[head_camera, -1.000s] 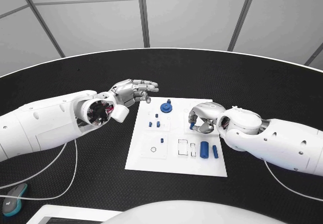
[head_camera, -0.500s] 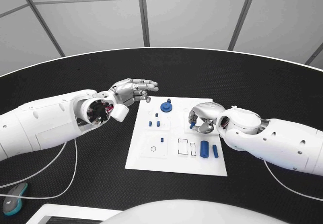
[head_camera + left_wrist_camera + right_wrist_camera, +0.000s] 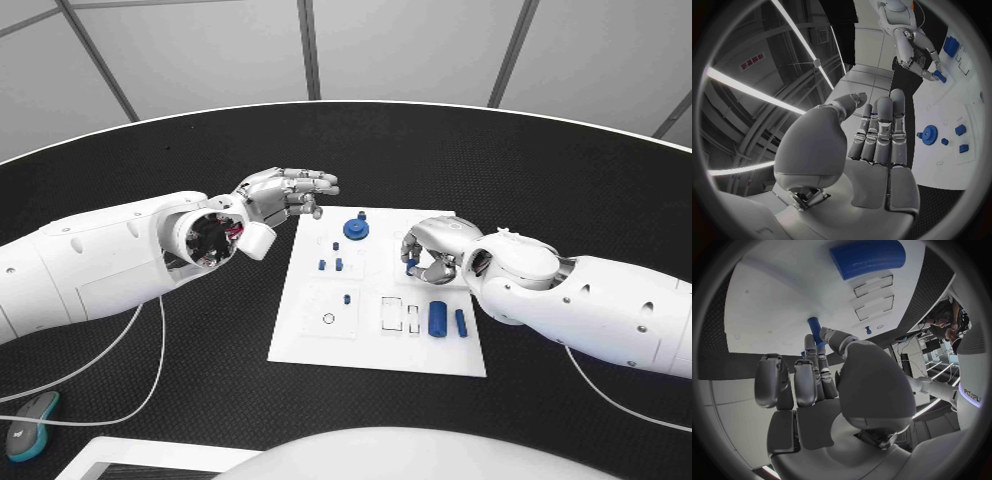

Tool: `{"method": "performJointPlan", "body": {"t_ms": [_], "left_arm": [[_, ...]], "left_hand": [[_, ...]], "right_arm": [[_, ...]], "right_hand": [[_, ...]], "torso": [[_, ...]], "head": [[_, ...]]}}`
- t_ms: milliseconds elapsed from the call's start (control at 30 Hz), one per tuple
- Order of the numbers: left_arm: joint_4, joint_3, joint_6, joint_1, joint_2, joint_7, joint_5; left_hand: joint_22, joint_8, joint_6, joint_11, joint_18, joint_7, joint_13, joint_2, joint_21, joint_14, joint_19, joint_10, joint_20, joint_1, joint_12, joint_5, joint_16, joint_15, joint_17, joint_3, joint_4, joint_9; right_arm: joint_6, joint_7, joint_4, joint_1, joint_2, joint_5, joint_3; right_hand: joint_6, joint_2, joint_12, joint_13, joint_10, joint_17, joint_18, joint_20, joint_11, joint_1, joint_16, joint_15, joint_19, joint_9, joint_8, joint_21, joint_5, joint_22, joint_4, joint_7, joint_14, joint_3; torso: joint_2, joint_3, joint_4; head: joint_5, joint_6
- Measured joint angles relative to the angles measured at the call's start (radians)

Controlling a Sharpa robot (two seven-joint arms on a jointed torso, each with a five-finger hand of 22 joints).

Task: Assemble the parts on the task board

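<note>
Black table (image 3: 577, 180), one task board (image 3: 325, 345); left hand (image 3: 284, 193) empty, fingers apart; right hand (image 3: 430, 250) pinching one blue peg (image 3: 411, 268).

Head cam overhead, wrist cams close; all share task board (image 3: 378, 295)

White task board (image 3: 378, 345) lies flat mid-table, holding small blue parts: a gear (image 3: 355, 231), pegs, a thick cylinder (image 3: 437, 319).
</note>
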Motion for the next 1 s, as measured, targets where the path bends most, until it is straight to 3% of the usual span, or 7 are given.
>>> {"method": "performJointPlan", "body": {"t_ms": [333, 600, 767, 1000], "left_arm": [[-0.007, 0.000, 0.001, 0.000, 0.001, -0.001, 0.000], [-0.018, 0.000, 0.003, 0.000, 0.008, -0.001, 0.000], [-0.027, 0.000, 0.009, 0.000, 0.019, -0.001, 0.000], [-0.038, 0.000, 0.017, 0.000, 0.036, -0.003, 0.000]], "left_hand": [[0.000, 0.000, 0.000, 0.000, 0.000, 0.000, 0.000, 0.000, 0.000, 0.000, 0.000, 0.000, 0.000, 0.000, 0.000, 0.000, 0.000, 0.000, -0.001, 0.000, 0.000, 0.000], [0.000, 0.000, 0.000, 0.000, 0.000, 0.000, 0.000, 0.000, 0.000, 0.000, 0.000, 0.000, 0.000, 0.000, 0.000, 0.000, 0.000, 0.000, -0.001, 0.000, 0.000, 0.000], [0.000, 0.000, 0.000, 0.000, 0.000, 0.000, 0.000, 0.000, 0.000, 0.000, 0.000, 0.000, 0.000, 0.000, 0.000, 0.000, 0.000, 0.000, -0.001, 0.000, 0.000, 0.000], [0.000, 0.000, 0.000, 0.000, 0.000, 0.000, 0.000, 0.000, 0.000, 0.000, 0.000, 0.000, 0.000, 0.000, 0.002, 0.000, 0.000, 0.000, -0.001, 0.000, 0.000, 0.000]], "right_arm": [[-0.029, -0.021, 0.072, 0.000, -0.048, 0.000, 0.002], [-0.068, -0.036, 0.222, 0.014, -0.120, 0.000, 0.010], [-0.083, -0.027, 0.267, 0.016, -0.091, 0.000, 0.013], [-0.077, -0.009, 0.251, 0.012, -0.010, 0.000, 0.013]], "right_hand": [[0.003, 0.008, -0.001, 0.005, 0.000, 0.001, 0.000, 0.000, 0.000, 0.006, 0.000, 0.000, 0.000, 0.000, 0.004, 0.000, 0.002, 0.000, -0.010, -0.004, 0.000, 0.005], [0.005, 0.008, 0.001, 0.005, 0.004, 0.006, 0.000, 0.000, 0.003, 0.006, 0.006, 0.000, 0.000, 0.000, 0.004, 0.006, 0.002, 0.000, -0.007, -0.006, 0.000, 0.008], [0.006, 0.010, 0.001, 0.007, 0.004, 0.007, 0.000, 0.000, 0.003, 0.008, 0.006, -0.003, 0.000, 0.000, 0.003, 0.010, 0.002, 0.000, -0.011, -0.005, 0.003, 0.012], [0.006, 0.010, 0.001, 0.009, 0.008, 0.007, 0.000, 0.000, 0.006, 0.008, 0.006, -0.003, 0.000, 0.000, 0.006, 0.010, 0.009, 0.000, -0.015, -0.005, 0.004, 0.016]], "torso": [[-0.002, -0.0004, -0.0011], [-0.005, -0.0021, -0.0052], [-0.008, -0.0024, -0.0068], [-0.010, -0.0028, -0.0047]], "head": [[0.001, 0.001], [0.006, 0.003], [0.010, 0.003], [0.016, 0.004]]}}
